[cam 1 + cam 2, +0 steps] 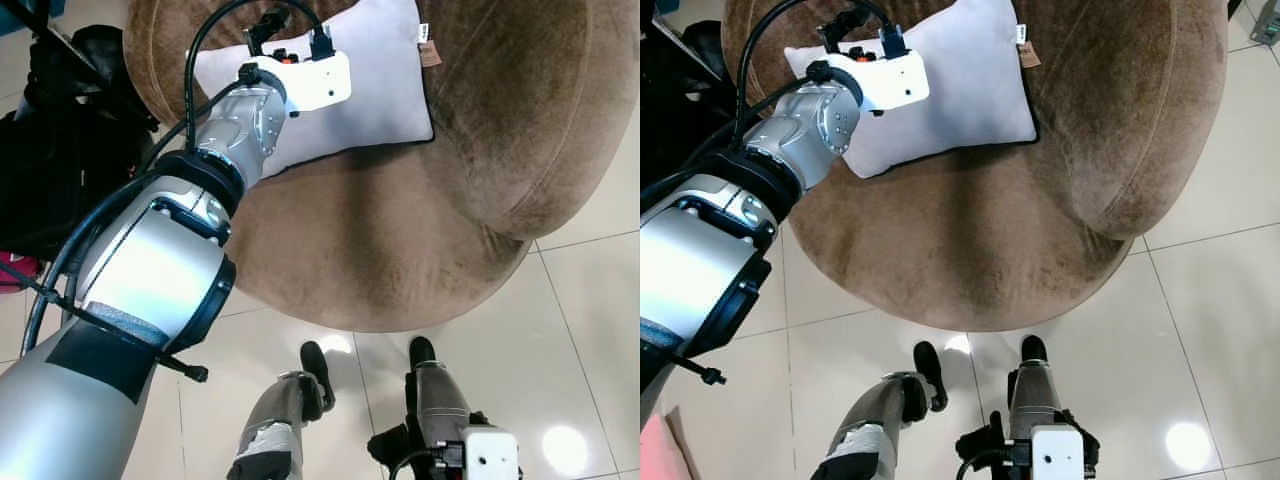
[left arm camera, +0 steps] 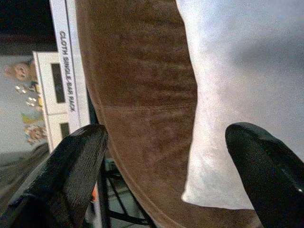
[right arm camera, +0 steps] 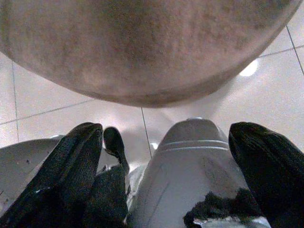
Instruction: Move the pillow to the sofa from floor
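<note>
Pillow [image 1: 375, 85] is lying on the brown sofa [image 1: 400, 230], leaning against its backrest. The left claw [image 2: 166, 175] is reaching over the pillow's corner, its fingers [image 2: 71, 175] gaping wide and gripping nothing, with the pillow's edge sitting between them. The right claw [image 3: 166, 175] is hanging low by the robot's legs [image 1: 1035, 385] over the tiled floor [image 1: 590, 330], fingers spread and empty.

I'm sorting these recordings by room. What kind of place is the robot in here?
Most likely a living room in a home: a big round brown sofa with a white pillow on it, and a glossy tiled floor.
</note>
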Available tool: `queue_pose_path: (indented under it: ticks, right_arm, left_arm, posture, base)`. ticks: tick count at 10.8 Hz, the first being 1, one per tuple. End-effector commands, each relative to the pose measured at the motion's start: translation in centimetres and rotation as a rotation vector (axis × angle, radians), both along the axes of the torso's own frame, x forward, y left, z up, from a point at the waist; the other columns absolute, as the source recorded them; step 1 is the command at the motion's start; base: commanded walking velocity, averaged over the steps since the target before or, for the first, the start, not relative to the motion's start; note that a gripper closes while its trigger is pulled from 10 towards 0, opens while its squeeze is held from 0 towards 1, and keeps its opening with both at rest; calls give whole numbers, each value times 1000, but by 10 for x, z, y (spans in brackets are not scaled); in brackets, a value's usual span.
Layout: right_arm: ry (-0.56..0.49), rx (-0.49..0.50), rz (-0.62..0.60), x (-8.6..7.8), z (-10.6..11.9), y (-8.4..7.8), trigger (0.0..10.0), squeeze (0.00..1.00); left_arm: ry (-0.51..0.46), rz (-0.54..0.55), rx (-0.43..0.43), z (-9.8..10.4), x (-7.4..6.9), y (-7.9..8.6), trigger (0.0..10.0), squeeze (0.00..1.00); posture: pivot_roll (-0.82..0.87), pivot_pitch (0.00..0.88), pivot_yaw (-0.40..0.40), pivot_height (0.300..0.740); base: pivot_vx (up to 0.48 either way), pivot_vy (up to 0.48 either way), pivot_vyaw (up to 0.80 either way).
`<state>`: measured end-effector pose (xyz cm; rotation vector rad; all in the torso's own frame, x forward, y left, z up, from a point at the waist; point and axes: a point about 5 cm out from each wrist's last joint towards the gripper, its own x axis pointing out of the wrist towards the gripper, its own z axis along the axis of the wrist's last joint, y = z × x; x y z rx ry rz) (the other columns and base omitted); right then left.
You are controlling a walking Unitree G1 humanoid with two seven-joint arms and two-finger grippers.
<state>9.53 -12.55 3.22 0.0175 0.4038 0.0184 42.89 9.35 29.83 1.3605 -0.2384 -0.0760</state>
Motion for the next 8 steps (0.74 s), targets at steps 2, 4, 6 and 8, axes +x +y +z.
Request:
queue_pose_path:
  ticks: [2, 4, 6, 8]
  right_arm:
    - [169, -21, 4, -10, -42, -12, 10000, 0]
    - [17, -61, 0, 41, -14, -30, 10000, 0]
    - [-162, -89, 55, 103, 38, -29, 10000, 0]
    - [-239, -94, 130, 159, 53, -20, 10000, 0]
  left_arm:
    - [123, 34, -350, -11, 2, 12, 10000, 0]
    - [167, 28, -660, -7, 2, 20, 10000, 0]
    - [154, -2, -820, 3, 3, 25, 10000, 0]
    - [166, -16, -995, 2, 3, 37, 10000, 0]
  posture:
    - [-399, 398, 187, 740]
    - [-353, 330, 156, 740]
    - [-258, 244, 108, 740]
    - [-117, 147, 60, 740]
  base:
    - [0, 0, 0]
    - [0, 0, 0]
    - [0, 0, 0]
    - [0, 0, 0]
